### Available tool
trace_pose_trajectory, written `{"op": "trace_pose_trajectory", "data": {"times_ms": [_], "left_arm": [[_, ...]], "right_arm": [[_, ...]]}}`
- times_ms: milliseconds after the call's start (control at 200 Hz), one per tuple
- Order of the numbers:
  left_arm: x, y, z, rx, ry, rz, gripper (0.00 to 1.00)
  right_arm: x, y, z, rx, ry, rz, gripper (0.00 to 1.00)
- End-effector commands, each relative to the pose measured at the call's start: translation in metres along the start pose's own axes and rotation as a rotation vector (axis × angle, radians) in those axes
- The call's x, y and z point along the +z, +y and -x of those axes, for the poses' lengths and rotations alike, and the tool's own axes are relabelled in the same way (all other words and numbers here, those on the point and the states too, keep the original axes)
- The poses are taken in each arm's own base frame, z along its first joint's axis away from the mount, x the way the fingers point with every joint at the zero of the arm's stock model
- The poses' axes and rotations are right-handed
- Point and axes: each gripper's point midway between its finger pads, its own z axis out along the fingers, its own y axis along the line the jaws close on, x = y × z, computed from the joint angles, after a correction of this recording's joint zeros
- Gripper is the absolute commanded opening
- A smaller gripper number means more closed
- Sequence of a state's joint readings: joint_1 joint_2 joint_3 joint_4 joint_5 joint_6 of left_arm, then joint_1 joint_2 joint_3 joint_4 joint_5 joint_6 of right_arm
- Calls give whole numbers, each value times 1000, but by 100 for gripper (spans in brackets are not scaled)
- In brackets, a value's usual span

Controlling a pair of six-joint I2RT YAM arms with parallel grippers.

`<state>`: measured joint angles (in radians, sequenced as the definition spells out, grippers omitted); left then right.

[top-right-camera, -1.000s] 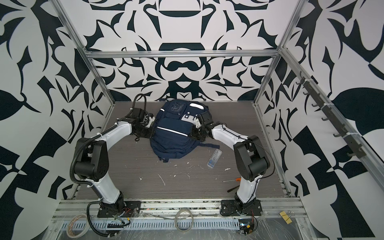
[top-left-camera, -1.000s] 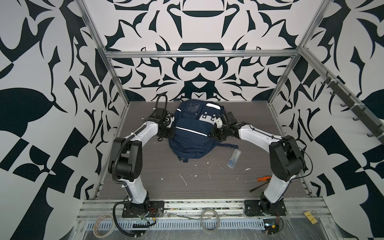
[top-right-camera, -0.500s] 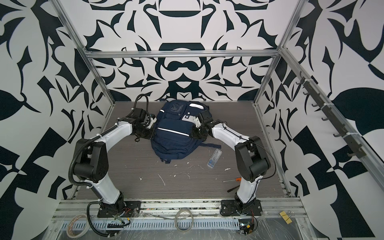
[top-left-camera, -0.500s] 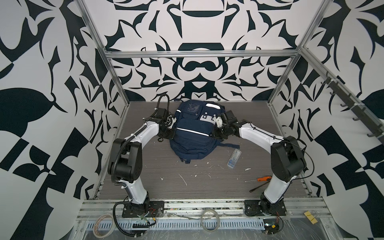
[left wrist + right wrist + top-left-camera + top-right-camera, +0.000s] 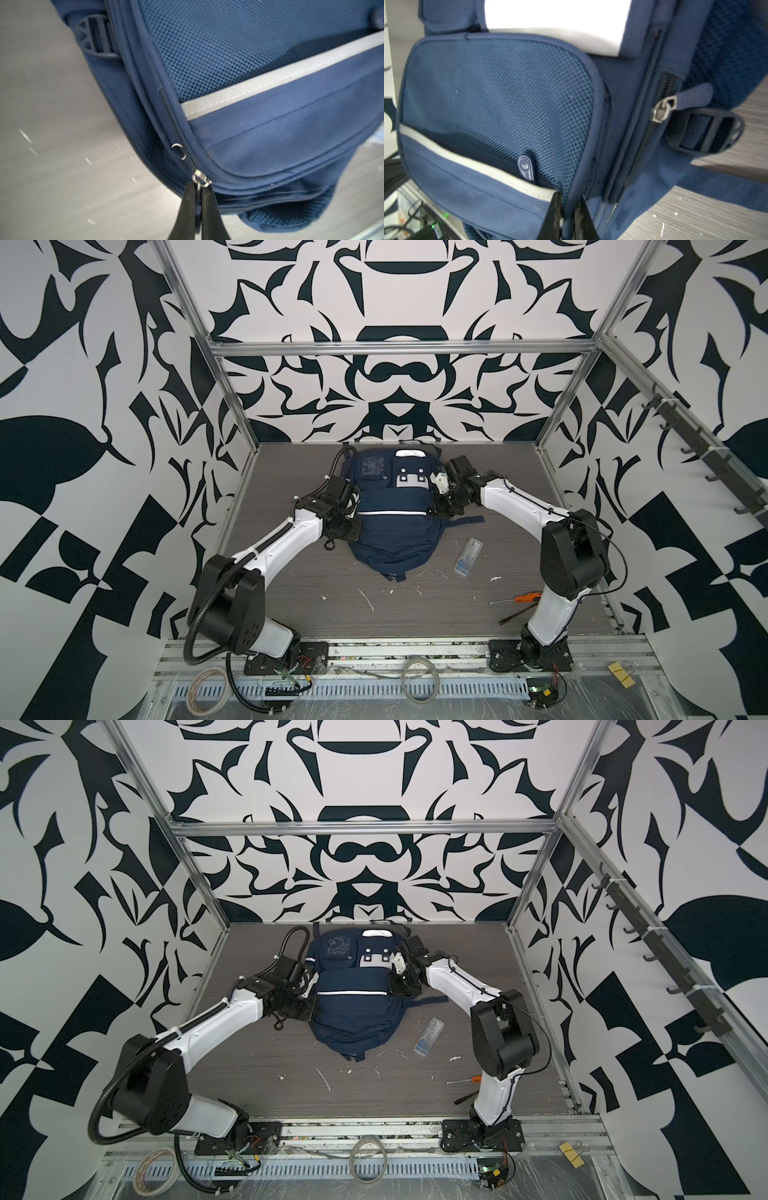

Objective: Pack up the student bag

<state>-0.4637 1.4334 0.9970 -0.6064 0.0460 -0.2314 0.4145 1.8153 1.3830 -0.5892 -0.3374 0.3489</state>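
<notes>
The student bag [image 5: 392, 531] [image 5: 357, 1011] is a navy backpack with a white stripe, lying front-up at the back middle of the table in both top views. My left gripper [image 5: 199, 187] [image 5: 352, 526] is at the bag's left side, shut on the silver zipper pull [image 5: 200, 179]. The zip runs along the seam of the bag [image 5: 270, 145] beside the mesh pocket. My right gripper [image 5: 569, 199] [image 5: 436, 506] is at the bag's right side, shut on the piped edge of the front pocket of the bag [image 5: 488, 104]. Another zipper slider [image 5: 662, 110] sits further along that side.
A clear plastic case [image 5: 468, 556] lies right of the bag. An orange-handled screwdriver [image 5: 525, 597] and a thin black tool [image 5: 513, 616] lie near the right arm's base. White scraps dot the table's front half. The back wall stands close behind the bag.
My left arm has drawn back toward the front, its gripper moving along the bag's left side with the zipper pull. The right arm and the plastic case have hardly moved.
</notes>
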Motion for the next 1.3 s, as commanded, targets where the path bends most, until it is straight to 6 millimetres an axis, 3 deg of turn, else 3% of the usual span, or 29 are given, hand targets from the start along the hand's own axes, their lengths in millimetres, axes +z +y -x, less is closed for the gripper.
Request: {"op": "trace_pose_trajectory", "data": {"times_ms": [0, 145, 290, 340, 445, 550, 600, 675, 765, 920, 995, 1100, 1295], "left_arm": [[-6, 2, -40, -189, 61, 13, 0], [-7, 6, -60, -280, 89, 34, 0], [0, 9, -79, -346, 147, 59, 0], [0, 11, -80, -356, 142, 66, 1], [-4, 9, -75, -355, 123, 57, 17], [-6, 4, -73, -366, 118, 40, 39], [-6, 6, -75, -371, 123, 52, 52], [-8, 7, -76, -374, 131, 65, 57], [-15, 6, -72, -352, 129, 74, 60], [-54, -3, -43, -168, 30, 118, 79], [-68, -8, -23, -70, -18, 130, 82], [-75, -33, 2, 47, -76, 23, 84], [-50, -70, 28, 61, -90, -125, 84]], "right_arm": [[-5, -6, 35, -59, -79, -49, 0], [12, -6, 56, -97, -66, -83, 0], [8, 4, 81, -110, -131, -74, 0], [7, 7, 84, -106, -132, -65, 5], [1, 14, 84, -106, -129, -43, 16], [-16, 16, 78, -102, -133, -49, 46], [-26, 15, 72, -96, -145, -59, 55], [-37, 11, 62, -81, -156, -68, 66], [-51, 1, 47, -42, -150, -81, 69], [-77, -26, 6, 81, -159, -120, 75], [-76, -43, -21, 138, -142, -144, 85], [-67, -65, -61, 179, -50, -217, 89], [-63, -95, -100, 242, -9, -318, 93]]}}
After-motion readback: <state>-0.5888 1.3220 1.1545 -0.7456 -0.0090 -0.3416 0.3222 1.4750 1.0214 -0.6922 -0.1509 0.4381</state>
